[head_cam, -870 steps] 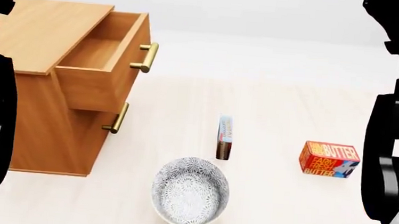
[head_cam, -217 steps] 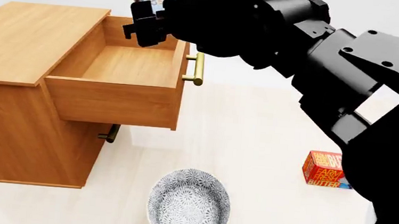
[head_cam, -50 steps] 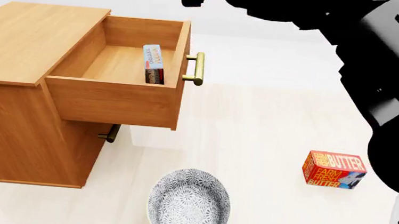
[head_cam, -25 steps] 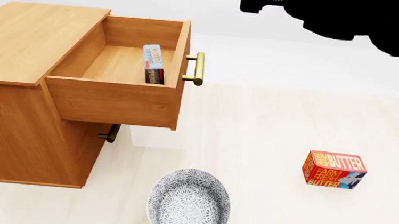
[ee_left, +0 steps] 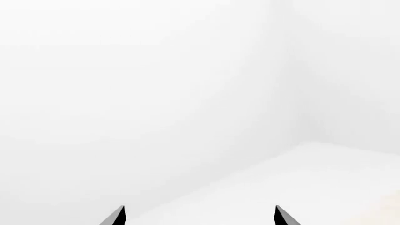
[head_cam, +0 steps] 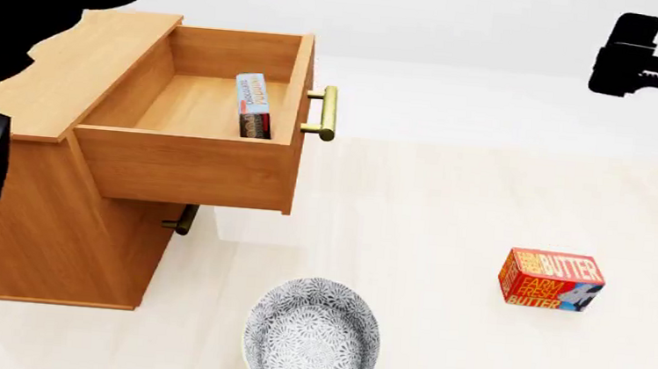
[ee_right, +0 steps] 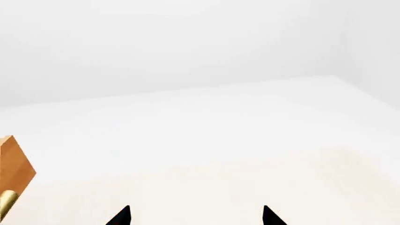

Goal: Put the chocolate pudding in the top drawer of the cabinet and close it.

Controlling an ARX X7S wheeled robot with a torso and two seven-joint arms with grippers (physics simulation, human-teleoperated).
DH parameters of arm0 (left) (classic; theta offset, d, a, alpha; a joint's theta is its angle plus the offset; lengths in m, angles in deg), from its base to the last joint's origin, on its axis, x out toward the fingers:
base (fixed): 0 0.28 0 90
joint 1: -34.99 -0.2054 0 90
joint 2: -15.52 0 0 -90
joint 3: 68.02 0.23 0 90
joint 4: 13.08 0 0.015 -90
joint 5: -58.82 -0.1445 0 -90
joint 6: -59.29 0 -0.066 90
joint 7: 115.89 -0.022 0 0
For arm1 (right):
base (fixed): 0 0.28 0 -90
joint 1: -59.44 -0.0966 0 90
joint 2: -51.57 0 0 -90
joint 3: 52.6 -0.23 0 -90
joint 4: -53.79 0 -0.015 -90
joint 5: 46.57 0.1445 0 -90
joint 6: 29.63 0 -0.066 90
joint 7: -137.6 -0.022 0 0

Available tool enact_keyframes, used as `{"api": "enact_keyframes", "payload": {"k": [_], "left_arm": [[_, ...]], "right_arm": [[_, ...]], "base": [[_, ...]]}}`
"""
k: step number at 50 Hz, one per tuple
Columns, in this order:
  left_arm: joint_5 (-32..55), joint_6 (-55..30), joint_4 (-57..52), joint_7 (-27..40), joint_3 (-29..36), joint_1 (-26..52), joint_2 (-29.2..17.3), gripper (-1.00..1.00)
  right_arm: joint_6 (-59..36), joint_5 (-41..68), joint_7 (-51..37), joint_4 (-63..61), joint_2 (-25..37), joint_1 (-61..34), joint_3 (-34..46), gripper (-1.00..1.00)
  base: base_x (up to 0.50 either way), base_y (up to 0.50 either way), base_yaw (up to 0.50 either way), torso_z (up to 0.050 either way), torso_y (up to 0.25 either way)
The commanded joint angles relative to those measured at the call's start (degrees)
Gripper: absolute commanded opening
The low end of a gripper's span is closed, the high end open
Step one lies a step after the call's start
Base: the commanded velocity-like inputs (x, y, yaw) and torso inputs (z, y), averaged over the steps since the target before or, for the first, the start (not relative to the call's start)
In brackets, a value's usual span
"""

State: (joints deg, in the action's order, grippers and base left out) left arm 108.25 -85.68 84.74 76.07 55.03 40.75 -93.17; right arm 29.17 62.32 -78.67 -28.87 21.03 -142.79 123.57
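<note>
The chocolate pudding (head_cam: 254, 105) stands on edge in the open top drawer (head_cam: 198, 130), whose rigid brass handle (head_cam: 325, 114) likely suits pushing; both end effectors spread, empty.

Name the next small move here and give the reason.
Probably bring the left gripper to the front of the top drawer and push it shut. The chocolate pudding already stands on edge inside, the drawer is pulled well out of the cabinet, and both grippers' jaws are open and empty.
</note>
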Motion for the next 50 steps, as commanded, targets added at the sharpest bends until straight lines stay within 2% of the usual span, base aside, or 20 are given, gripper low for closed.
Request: {"api": "enact_keyframes", "payload": {"k": [1,10,26,41,50], "left_arm": [[1.8,-0.3,-2.5,1.7,1.4,-2.4,5.2,1.00],[4.2,-1.4,-7.2,3.5,2.9,-6.0,7.7,1.00],[8.0,-2.9,-17.7,7.3,7.8,-16.2,10.4,1.00],[3.6,2.6,-16.0,4.7,14.5,-25.1,10.2,1.00],[1.9,5.4,-12.7,4.0,16.5,-27.9,10.7,1.00]], "right_arm": [[-2.1,0.4,-2.1,-8.7,12.5,-0.6,-0.7,1.00],[-2.5,0.4,-2.5,-12.1,17.2,0.1,-0.6,1.00],[-0.2,0.5,-3.7,-13.3,17.1,2.7,0.0,1.00],[2.3,0.3,-3.3,-15.0,18.6,5.7,0.8,1.00],[3.0,0.2,-3.0,-15.6,19.1,6.7,1.0,1.00]], "base": [[0.00,0.00,0.00,0.000,0.000],[0.00,0.00,0.00,0.000,0.000],[0.00,0.00,0.00,0.000,0.000],[0.00,0.00,0.00,0.000,0.000],[0.00,0.00,0.00,0.000,0.000]]}}
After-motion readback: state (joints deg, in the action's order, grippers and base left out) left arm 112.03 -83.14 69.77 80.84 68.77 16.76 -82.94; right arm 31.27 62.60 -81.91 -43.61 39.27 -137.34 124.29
